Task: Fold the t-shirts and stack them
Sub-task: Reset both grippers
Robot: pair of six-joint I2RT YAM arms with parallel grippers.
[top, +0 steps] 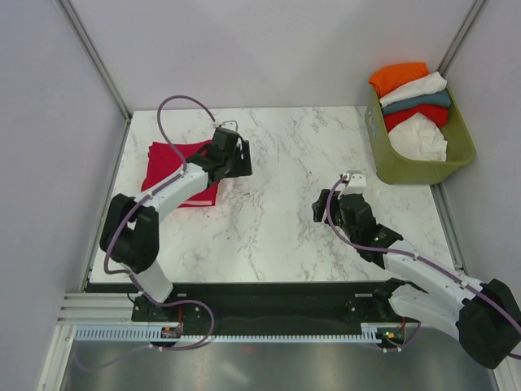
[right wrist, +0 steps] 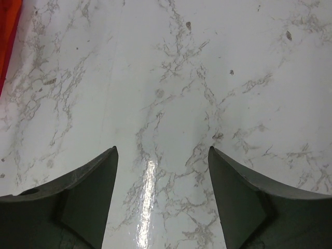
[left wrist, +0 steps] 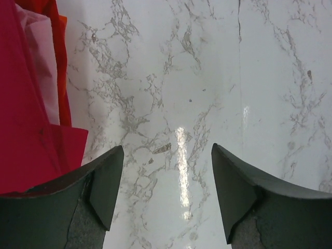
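A folded crimson t-shirt (top: 172,169) lies at the back left of the marble table, and the left wrist view shows it at the left edge (left wrist: 23,135) with pink (left wrist: 44,67) and orange (left wrist: 63,62) cloth layers beside it. My left gripper (top: 238,159) is open and empty just right of this pile, over bare marble (left wrist: 167,171). My right gripper (top: 334,208) is open and empty over bare marble right of the middle (right wrist: 162,171). Orange (top: 399,77), white (top: 417,88), teal (top: 422,103), red (top: 417,116) and another white (top: 423,140) shirt are bundled in the basket.
The olive-green plastic basket (top: 407,173) stands at the back right corner, on the table at its right edge. White walls with metal rails enclose the table on the left, back and right. A strip of orange-red cloth (right wrist: 8,36) shows at the right wrist view's top left corner.
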